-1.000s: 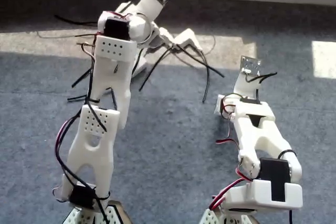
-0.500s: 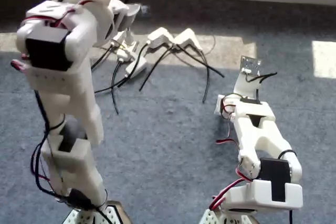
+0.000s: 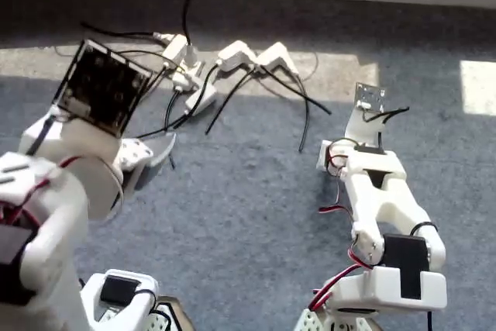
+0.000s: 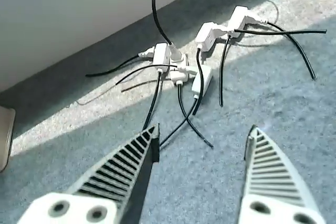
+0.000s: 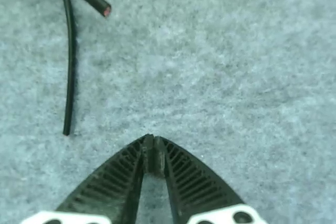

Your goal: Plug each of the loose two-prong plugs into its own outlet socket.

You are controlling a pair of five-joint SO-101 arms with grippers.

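Several white plugs and outlet sockets lie in a cluster on the grey carpet at the back, among them one (image 3: 177, 52), another (image 3: 236, 56) and a third (image 3: 275, 58), with black cords trailing toward me. The left wrist view has the same cluster (image 4: 178, 69) ahead of my left gripper (image 4: 203, 132), which stands open and empty, well short of it. In the high view that left gripper (image 3: 155, 153) hangs over the carpet at the left. My right gripper (image 5: 152, 145) is shut on nothing, pointing down at bare carpet near a cut cord end (image 5: 105, 10).
A pale wall runs along the back edge behind the cluster. Loose black cords (image 3: 304, 118) spread across the carpet between the cluster and the right arm (image 3: 384, 191). A thin black cord (image 5: 68, 61) lies beside the right gripper. Sunlit patches cross the carpet.
The left arm has swung back from over the plug cluster toward the near left; its gripper now sits higher and farther from the plugs. The right arm has not moved.
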